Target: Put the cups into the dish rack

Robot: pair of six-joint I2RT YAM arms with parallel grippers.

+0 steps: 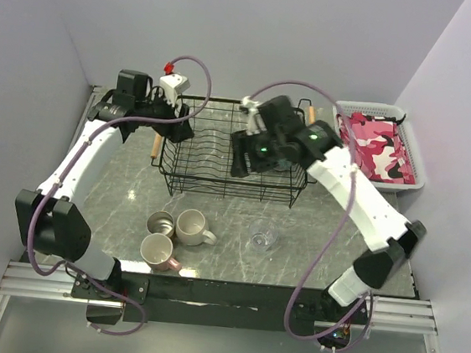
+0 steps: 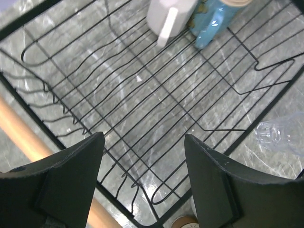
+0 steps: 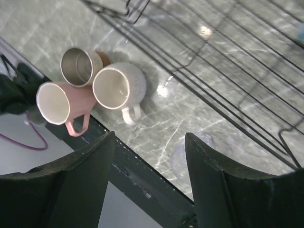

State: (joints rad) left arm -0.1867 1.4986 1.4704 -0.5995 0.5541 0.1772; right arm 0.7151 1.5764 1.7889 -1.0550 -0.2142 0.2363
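my left hand [image 2: 144, 137] and right hand [image 3: 149, 135] both hang open, empty, over the dish rack [image 1: 213, 145]. the clear glass [image 1: 264, 236] stands on the surface [image 1: 227, 256] near the rack: light, slick, breakable, i judge; i'd pinch its wall gently.

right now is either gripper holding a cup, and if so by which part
Nothing is held. The left gripper and the right gripper both stand open, with no cup between their fingers.

Lab cell: blank walls [image 1: 234, 25], alu frame [image 1: 39, 278]
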